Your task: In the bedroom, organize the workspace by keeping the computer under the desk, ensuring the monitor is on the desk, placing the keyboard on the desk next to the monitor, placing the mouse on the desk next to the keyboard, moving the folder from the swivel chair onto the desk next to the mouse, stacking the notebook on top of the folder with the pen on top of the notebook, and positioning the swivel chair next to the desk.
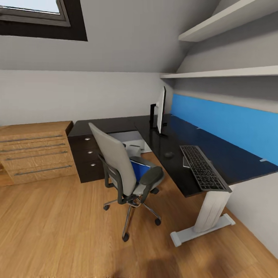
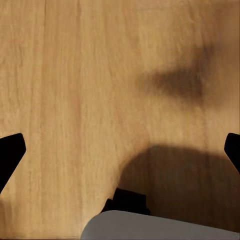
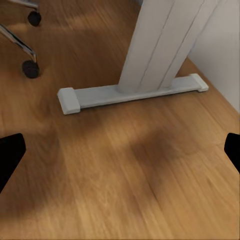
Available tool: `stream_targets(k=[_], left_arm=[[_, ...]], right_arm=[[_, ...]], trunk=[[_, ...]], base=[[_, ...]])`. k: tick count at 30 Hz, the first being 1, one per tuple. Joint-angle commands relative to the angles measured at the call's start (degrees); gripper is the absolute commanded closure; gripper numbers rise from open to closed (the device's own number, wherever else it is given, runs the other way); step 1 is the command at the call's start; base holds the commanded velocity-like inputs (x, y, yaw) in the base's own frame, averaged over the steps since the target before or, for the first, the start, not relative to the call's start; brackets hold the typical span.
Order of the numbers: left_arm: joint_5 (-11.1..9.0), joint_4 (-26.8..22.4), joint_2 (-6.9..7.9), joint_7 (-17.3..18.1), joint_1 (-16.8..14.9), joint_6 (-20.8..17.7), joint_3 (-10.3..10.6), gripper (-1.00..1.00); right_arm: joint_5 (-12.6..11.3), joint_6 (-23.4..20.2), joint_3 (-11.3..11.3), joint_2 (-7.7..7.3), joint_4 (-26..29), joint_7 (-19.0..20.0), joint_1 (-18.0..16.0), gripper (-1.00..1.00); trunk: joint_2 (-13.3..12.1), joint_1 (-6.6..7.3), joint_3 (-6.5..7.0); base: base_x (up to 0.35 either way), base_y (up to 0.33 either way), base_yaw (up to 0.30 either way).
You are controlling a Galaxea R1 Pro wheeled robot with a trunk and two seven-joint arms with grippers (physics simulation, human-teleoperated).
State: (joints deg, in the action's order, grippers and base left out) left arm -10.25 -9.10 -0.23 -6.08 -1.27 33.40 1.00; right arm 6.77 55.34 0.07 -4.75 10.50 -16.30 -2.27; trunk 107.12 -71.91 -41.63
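Folder [image 1: 139,171], blue, lies on swivel chair [image 1: 123,170] seat beside the bench [image 1: 231,162], ahead of the robot. Left end effector [image 2: 120,150] and right end effector [image 3: 120,150] both spread wide, empty, over floor; right seems nearer the bench.

Swivel chair [image 1: 125,170] blocks my reach to desk [image 1: 227,162] corner; open wood floor [image 1: 58,231] left of it. Desk leg [image 3: 155,45] and foot stand ahead of my right gripper [image 3: 120,150], floor between bare.
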Motion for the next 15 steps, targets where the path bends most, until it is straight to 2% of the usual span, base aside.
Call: stream_targets(k=[1,4,11,15], left_arm=[[-0.1,0.0,0.00,-0.2,0.0,0.2,0.1,-1.00],[-0.1,0.0,0.04,-0.2,0.0,0.2,0.2,-1.00],[0.0,0.0,0.05,-0.2,0.0,0.1,0.2,-1.00],[0.0,0.0,-0.01,-0.2,0.0,0.2,0.2,-1.00]], right_arm=[[0.6,0.0,0.0,-0.01,0.0,-0.6,0.0,-1.00],[0.6,0.0,0.0,0.00,0.0,-0.6,0.0,-1.00],[0.6,0.0,0.0,0.00,0.0,-0.6,0.0,-1.00],[0.6,0.0,0.0,0.00,0.0,-0.6,0.0,-1.00]], trunk=[[0.0,0.01,-0.08],[0.0,0.01,-0.16],[0.0,0.01,-0.35],[0.0,0.01,-0.46]], base=[[0.000,0.000,0.273],[-0.045,-0.148,0.273],[-0.088,-0.268,0.273],[-0.077,-0.122,0.273]])
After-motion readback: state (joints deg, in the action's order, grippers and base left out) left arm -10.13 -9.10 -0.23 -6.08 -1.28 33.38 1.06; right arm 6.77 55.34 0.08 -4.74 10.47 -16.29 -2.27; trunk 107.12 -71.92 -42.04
